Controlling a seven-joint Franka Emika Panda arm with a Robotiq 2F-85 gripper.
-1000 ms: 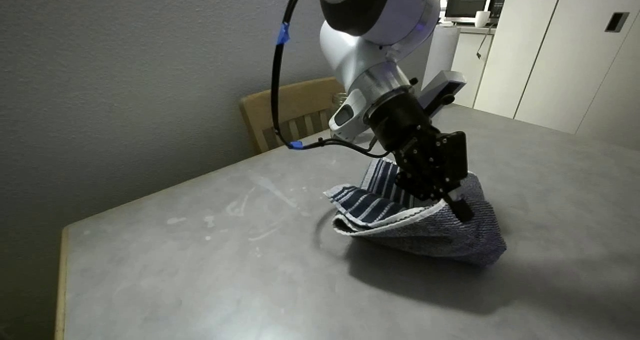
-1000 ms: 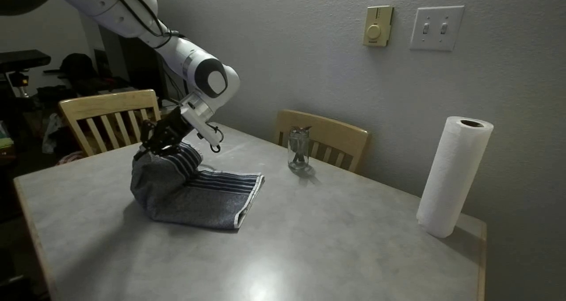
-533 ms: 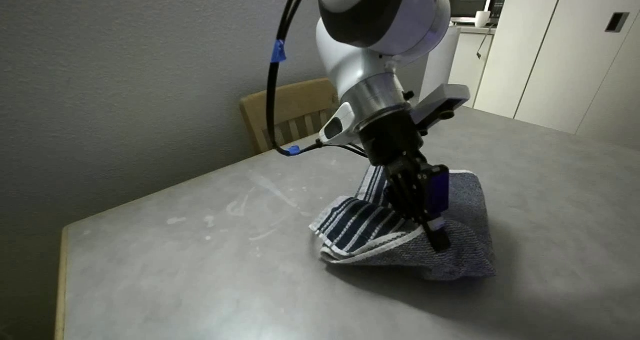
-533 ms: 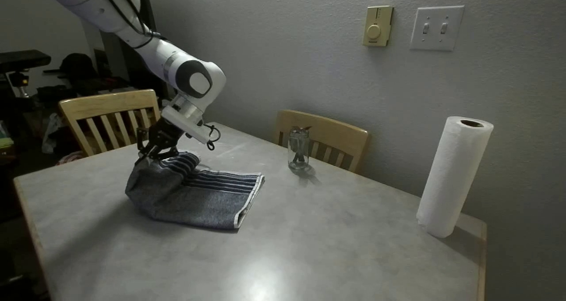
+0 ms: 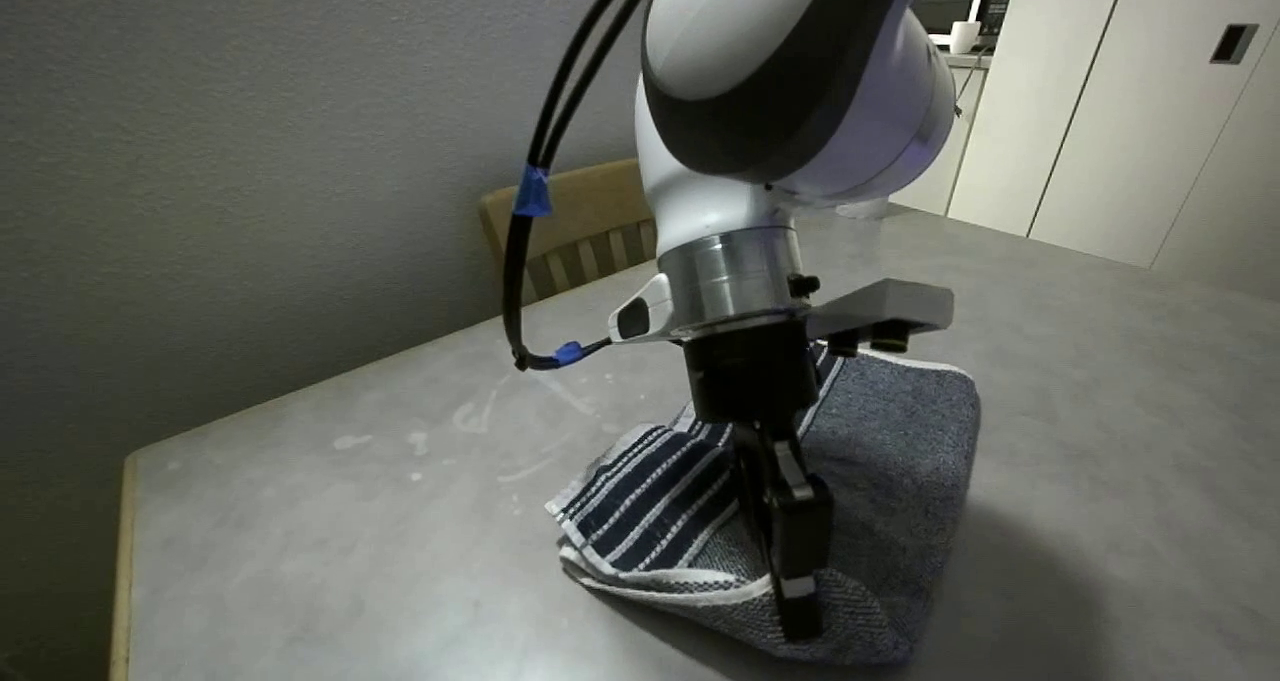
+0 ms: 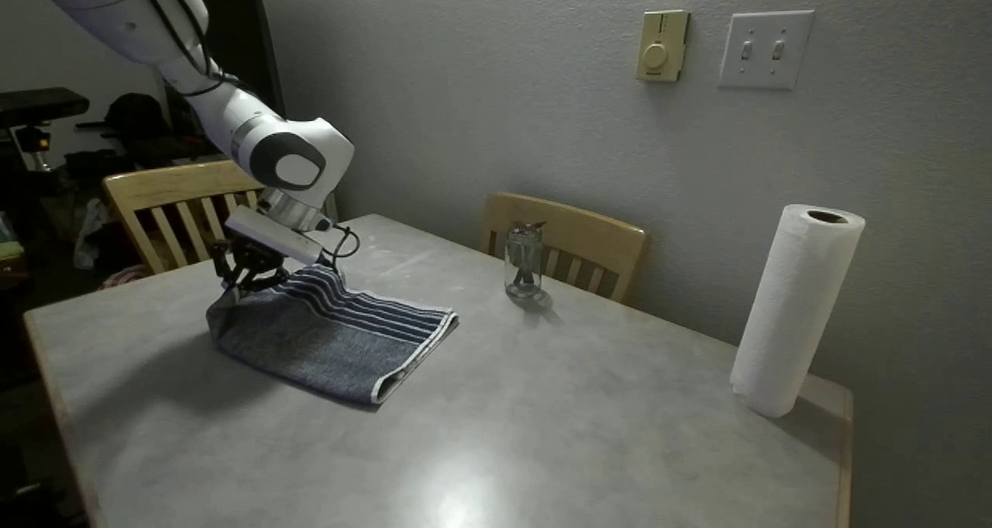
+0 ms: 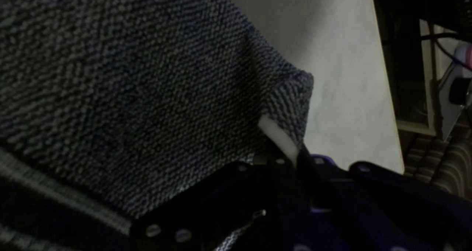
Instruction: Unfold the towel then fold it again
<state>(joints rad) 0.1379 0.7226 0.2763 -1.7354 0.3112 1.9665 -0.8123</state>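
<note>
Gripper (image 7: 295, 163) is clamped on an edge of the towel (image 6: 318, 350), lying on the table (image 6: 581, 443), held end raised. Versus a second ago: gripper sits lower, towel lies flatter, less bunched. Arm (image 5: 705, 41) blocks part of the towel in an exterior view. Jar (image 6: 523, 268) and paper roll (image 6: 798, 311) stand well apart from the towel. Counts: one towel, one jar, one paper roll, two chairs (image 6: 570, 216).

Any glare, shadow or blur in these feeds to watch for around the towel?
Wrist view: mostly dim, the black end effector soft-edged and nearly lost in darkness, though the weave of the dark grey-blue terry towel shows; both exterior views: pale glare on the mottled grey tabletop low in the picture, and a soft shadow beside the towel.
</note>
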